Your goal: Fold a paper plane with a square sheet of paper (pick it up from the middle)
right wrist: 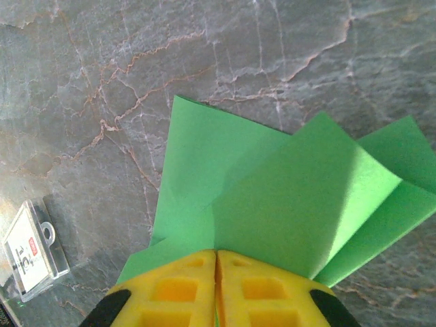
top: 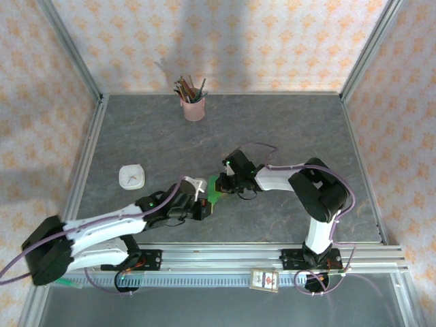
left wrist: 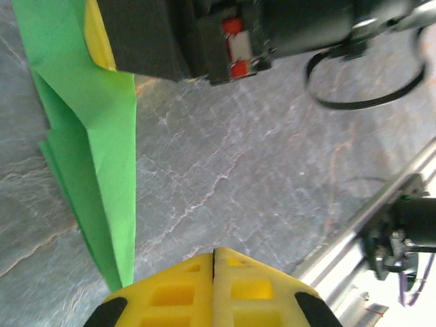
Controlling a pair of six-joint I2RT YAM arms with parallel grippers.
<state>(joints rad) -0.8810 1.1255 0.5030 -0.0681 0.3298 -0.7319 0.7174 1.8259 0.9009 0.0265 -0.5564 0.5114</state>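
Pinching the green paper (right wrist: 272, 197) edge, right fingers (right wrist: 177, 293) grip; left fingers (left wrist: 170, 294) pressed together, open table (left wrist: 272, 177) around.

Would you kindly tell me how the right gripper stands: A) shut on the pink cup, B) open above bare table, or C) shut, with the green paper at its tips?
C: the right gripper has its fingers together, and the paper fans out from its tips.

Grey stone-look table (top: 286, 129): green paper (top: 216, 188) at centre, pink pen cup (top: 194, 107) 12 o'clock, white item (top: 131, 177), perhaps a timer, 9 o'clock.
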